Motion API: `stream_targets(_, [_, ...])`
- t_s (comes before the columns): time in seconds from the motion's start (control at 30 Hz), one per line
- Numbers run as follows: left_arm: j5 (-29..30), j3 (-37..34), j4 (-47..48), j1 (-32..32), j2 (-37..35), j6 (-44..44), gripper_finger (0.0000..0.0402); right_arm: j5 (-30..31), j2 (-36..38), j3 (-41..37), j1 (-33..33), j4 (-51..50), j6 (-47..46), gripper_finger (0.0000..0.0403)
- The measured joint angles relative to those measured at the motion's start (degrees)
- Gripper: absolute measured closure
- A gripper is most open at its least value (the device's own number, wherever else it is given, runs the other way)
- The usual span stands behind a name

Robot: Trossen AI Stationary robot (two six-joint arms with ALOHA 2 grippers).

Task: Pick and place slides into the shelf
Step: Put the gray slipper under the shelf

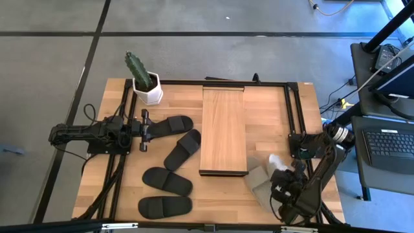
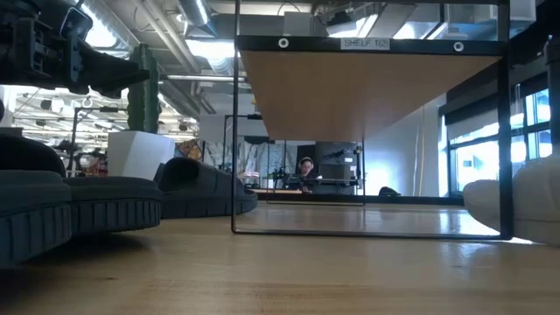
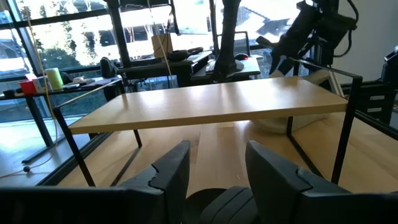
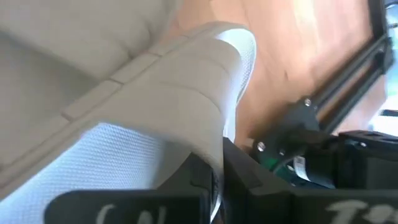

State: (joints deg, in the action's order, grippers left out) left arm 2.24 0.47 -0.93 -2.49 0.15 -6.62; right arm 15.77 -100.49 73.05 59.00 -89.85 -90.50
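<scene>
Wood tabletop [image 1: 259, 103] in a bright open lab, and the shelf [image 1: 224, 129] at centre stands bare, nothing on or under it. The right gripper [image 1: 279, 188] at five o'clock is clenched on a beige slide's strap [image 4: 186, 74], while the left gripper [image 1: 143, 129] waits at nine, fingers spread and holding nothing. Four black slides [image 1: 168, 181] lie around seven o'clock, so I'd judge nearly everything remains.

overhead view down on table [image 1: 259, 123], low view level under shelf [image 2: 367, 83], both sharing shelf
</scene>
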Motion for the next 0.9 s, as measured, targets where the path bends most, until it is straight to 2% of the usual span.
stream_targets(0.23, [0.0, 0.0, 0.0, 0.0, 0.0, 0.0, 0.0254, -2.2, 5.5, -3.6, -4.0, -0.1, -0.4, 0.0389])
stream_targets(0.53, [0.0, 0.0, 0.0, 0.0, 0.0, 0.0, 0.0254, 0.9, 14.5, -12.6, -9.8, -0.2, -0.9, 0.0389])
stream_targets(0.77, [0.0, 0.0, 0.0, 0.0, 0.0, 0.0, 0.0254, 1.0, 23.6, -20.4, -21.0, -0.3, -6.6, 0.0389])
stream_targets(0.9, [0.0, 0.0, 0.0, 0.0, 0.0, 0.0, 0.0254, 1.6, 28.1, -22.7, -29.3, -0.2, -6.2, 0.0389])
